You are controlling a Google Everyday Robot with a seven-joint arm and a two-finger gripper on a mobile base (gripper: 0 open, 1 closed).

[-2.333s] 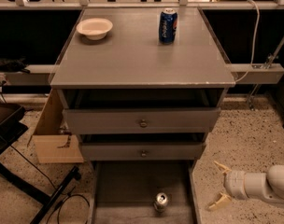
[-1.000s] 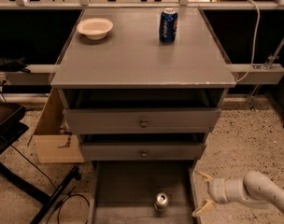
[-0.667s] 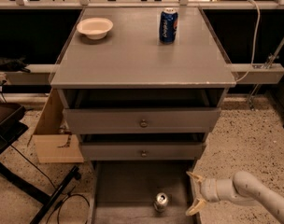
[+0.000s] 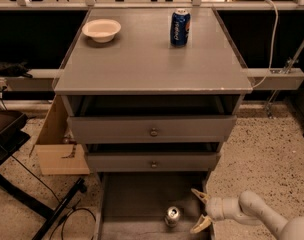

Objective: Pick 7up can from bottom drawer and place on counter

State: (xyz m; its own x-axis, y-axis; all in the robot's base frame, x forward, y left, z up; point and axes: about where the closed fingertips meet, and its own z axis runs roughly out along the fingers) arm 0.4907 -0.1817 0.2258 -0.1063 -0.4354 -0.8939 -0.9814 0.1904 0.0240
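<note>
Your arm comes in low from the right, roughly horiz., gripper (image 4: 195,211) fingers spread wide just right of the 7up can (image 4: 172,216). Can stands upright, long axis vertical, top up, in the bottom drawer (image 4: 137,200). Counter (image 4: 152,64) beyond holds Pepsi can (image 4: 180,27), bowl (image 4: 101,30).

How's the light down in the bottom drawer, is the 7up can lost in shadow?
Camera view: the bottom drawer is dim, but the 7up can has a shiny top that catches light and stands out; the gripper, open just right of the can, shows pale against the drawer; the counter is evenly lit.
</note>
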